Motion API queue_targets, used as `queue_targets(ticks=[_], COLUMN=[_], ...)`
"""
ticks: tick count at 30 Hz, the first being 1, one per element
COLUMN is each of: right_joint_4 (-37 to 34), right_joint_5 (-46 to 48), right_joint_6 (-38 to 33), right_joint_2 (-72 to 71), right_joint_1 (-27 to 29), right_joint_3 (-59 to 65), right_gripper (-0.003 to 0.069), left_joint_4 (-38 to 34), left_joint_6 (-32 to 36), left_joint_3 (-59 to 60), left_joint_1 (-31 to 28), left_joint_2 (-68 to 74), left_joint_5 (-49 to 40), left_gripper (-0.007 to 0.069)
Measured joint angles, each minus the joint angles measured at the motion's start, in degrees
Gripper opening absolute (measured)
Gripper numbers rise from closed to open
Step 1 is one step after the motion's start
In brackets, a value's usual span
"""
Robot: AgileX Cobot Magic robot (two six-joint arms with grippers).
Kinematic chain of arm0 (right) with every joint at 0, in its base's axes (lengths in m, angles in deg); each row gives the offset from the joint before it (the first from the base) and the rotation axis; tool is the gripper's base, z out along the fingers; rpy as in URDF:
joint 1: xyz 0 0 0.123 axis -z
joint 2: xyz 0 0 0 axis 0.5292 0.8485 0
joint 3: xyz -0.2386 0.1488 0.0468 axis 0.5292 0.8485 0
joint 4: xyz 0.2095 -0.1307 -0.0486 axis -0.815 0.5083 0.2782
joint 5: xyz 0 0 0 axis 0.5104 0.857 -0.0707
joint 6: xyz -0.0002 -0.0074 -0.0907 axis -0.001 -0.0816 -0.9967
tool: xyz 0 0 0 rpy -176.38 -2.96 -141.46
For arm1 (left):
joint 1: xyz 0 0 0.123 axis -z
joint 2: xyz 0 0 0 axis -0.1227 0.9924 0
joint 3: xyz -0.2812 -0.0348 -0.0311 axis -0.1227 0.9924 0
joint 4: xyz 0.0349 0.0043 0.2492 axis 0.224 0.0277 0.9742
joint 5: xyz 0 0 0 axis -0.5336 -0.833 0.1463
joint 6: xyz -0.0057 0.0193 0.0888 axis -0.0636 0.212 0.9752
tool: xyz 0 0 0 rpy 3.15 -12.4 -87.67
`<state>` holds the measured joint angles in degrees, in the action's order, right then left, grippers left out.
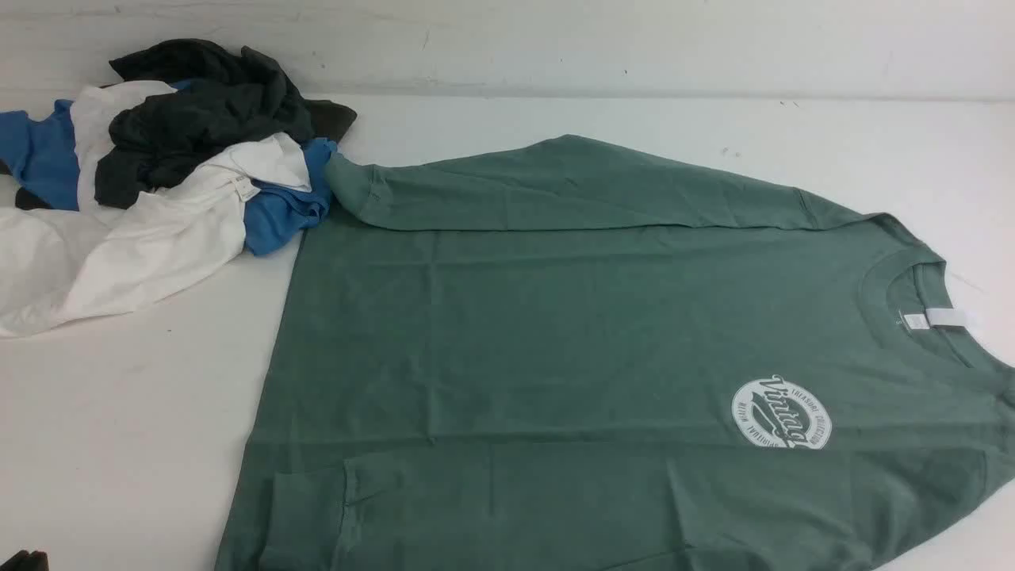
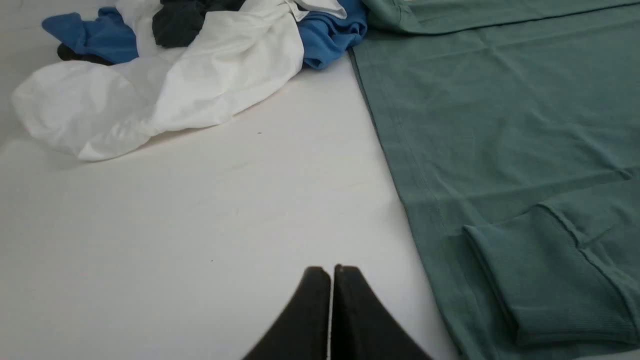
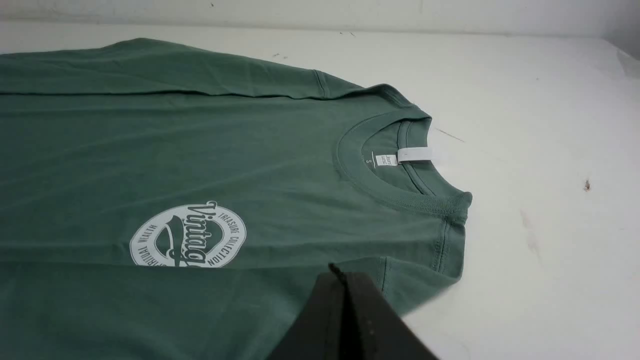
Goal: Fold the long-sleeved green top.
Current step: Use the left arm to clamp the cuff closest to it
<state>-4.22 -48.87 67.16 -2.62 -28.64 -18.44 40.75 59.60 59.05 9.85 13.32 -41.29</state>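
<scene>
The green long-sleeved top (image 1: 555, 333) lies flat and face up on the white table (image 1: 119, 412), with its hem to the left and its ribbed collar (image 1: 876, 293) to the right. Both sleeves are folded in over the body: the far cuff (image 1: 349, 186) rests by the clothes pile and the near cuff (image 2: 550, 280) near the hem. The round white logo (image 3: 187, 235) and white neck tag (image 3: 415, 155) face up. My left gripper (image 2: 331, 270) is shut and empty over bare table beside the hem. My right gripper (image 3: 340, 272) is shut and empty above the near shoulder.
A heap of white, blue and dark charcoal clothes (image 1: 158, 159) lies at the back left, touching the top's far corner. A pale wall (image 1: 555, 47) runs along the table's back edge. Bare table (image 3: 550, 200) shows beyond the collar.
</scene>
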Motion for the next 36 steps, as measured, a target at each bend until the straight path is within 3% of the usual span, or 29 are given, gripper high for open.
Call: queue_targets(ticks=[21, 28, 31, 36], right_joint_4=[0.0, 0.0, 0.0, 0.0], right_joint_5=[0.0, 0.0, 0.0, 0.0], right_joint_6=[0.0, 0.0, 0.0, 0.0], right_joint_2=[0.0, 0.0, 0.0, 0.0], right_joint_1=[0.0, 0.0, 0.0, 0.0], right_joint_3=[0.0, 0.0, 0.0, 0.0], right_gripper=[-0.0015, -0.0015, -0.0015, -0.0015], left_joint_4=[-0.3, -11.9, -19.7, -26.2], left_joint_6=[0.0, -2.1, -2.4, -2.6], left_joint_3=[0.0, 0.5, 0.5, 0.5], left_joint_1=[0.0, 0.0, 0.0, 0.0], left_joint_2=[0.0, 0.0, 0.0, 0.0], left_joint_5=[0.5, 9.8, 19.5, 31.8], left_gripper=[-0.0004, -0.0004, -0.0004, -0.0004])
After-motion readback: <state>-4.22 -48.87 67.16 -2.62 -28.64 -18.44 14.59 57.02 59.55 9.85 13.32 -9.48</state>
